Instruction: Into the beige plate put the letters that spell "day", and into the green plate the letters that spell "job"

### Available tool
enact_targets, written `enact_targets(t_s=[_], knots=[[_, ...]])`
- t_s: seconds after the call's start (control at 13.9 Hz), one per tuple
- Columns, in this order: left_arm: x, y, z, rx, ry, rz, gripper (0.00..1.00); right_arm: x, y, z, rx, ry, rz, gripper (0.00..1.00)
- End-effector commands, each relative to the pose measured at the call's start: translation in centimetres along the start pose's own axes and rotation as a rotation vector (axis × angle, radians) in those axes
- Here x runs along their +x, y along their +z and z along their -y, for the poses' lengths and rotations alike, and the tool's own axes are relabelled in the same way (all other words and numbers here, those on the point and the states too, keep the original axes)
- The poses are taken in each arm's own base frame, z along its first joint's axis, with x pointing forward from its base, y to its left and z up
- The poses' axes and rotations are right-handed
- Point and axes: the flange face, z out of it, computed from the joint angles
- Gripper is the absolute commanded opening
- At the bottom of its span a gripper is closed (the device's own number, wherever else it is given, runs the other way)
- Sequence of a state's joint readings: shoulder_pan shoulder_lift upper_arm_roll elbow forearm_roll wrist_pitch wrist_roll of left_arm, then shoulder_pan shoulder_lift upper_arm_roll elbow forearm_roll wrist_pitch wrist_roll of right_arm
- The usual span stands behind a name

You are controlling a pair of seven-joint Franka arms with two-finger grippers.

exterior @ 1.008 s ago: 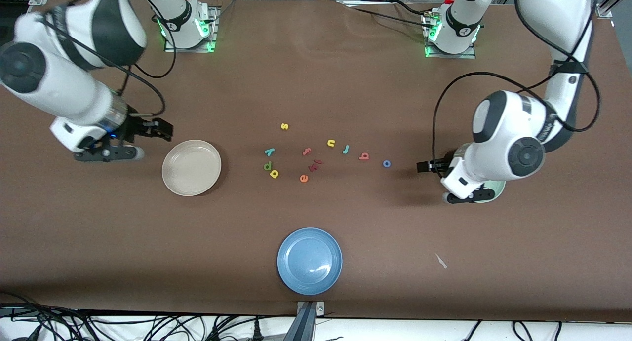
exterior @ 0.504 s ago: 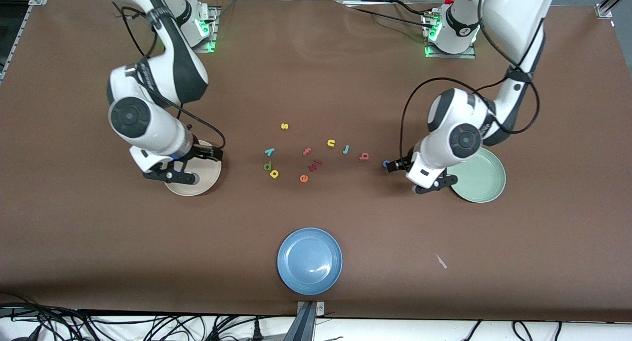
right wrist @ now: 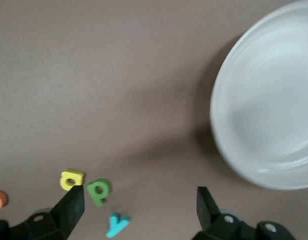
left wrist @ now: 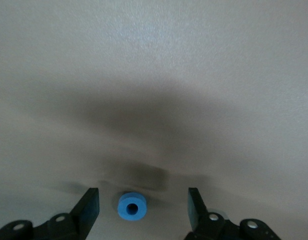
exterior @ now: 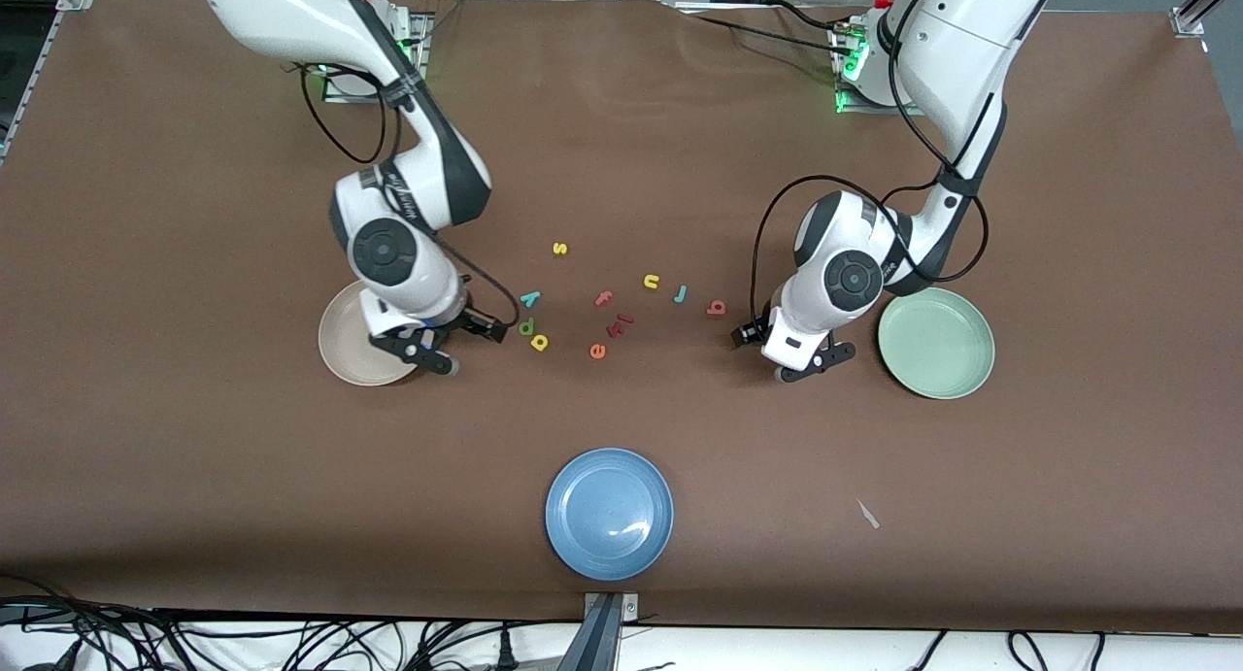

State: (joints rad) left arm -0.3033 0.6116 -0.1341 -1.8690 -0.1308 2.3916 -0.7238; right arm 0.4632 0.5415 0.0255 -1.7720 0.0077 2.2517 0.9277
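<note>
Left pincer (left wrist: 142, 212), fingers (left wrist: 88, 207) apart, low over the desk (exterior: 175, 438) with the blue o (left wrist: 132, 205) lying between them, untouched; it sits beside the green plate (exterior: 957, 375), which holds nothing. Right pincer (right wrist: 138, 212), likewise spread wide and holding nothing, hangs between the beige plate (exterior: 335, 346), also bare inside, and the green d (exterior: 525, 327); the yellow a (exterior: 539, 342) touches the d on the side nearer the front camera, and the teal y (exterior: 530, 298) lies just farther from it. Toward the left arm's end of the cluster lie the teal j (exterior: 681, 294) and the pinkish-red b (exterior: 716, 309). Among them: a yellow s (exterior: 559, 249), a yellow u (exterior: 651, 282), a pink f (exterior: 603, 299), an orange e (exterior: 597, 352) and a dark red piece (exterior: 619, 325) too small to read. A third dish, the blue plate (exterior: 583, 535), lies bare near the desk's front edge at its middle. Surface: brown cloth, with a small white scrap (exterior: 867, 514) toward the front edge. Count: three plates, all without contents; eleven foam pieces, all on the cloth.
</note>
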Motion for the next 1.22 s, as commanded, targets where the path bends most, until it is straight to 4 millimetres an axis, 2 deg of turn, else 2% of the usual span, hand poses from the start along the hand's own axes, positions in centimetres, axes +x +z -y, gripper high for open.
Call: enact_targets(t_s=[0.0,0.14,0.29,0.43,0.5,0.65,0.72,0.86,1.08,1.15], knots=[[-0.8,0.5,0.1,0.009,-0.011,0.012,0.74,-2.5,1.8,2.1,0.021,0.133,-0.014,0.92],[-1.3,1.0,0.1,0.019,-0.002,0.019,0.74,-4.7,2.3,3.1,0.007,0.212,-0.008,0.92],[-1.6,1.3,0.1,0.025,0.004,0.023,0.65,-6.1,3.4,2.7,-0.021,0.265,0.002,0.90],[-1.7,1.3,0.1,0.027,0.007,0.025,0.49,-6.2,3.9,2.3,-0.029,0.272,0.007,0.88],[-1.5,1.3,0.2,0.026,0.005,0.024,0.38,-6.3,3.9,2.3,-0.030,0.274,0.008,0.88],[-1.5,1.3,0.3,0.040,0.024,0.019,0.25,-6.3,4.3,2.1,-0.034,0.276,0.012,0.88],[-1.0,0.6,0.6,0.046,0.037,0.023,0.24,-6.4,4.5,2.1,-0.035,0.278,0.014,0.87],[-0.7,-1.9,1.4,0.075,0.093,0.058,0.03,-6.3,4.7,2.1,-0.016,0.313,0.034,0.84],[1.7,-7.6,4.1,0.062,0.140,0.065,0.00,-6.2,4.7,2.2,-0.006,0.361,0.045,0.83],[2.6,-9.4,5.9,0.067,0.152,0.086,0.00,-6.2,4.9,2.1,-0.011,0.362,0.047,0.81]])
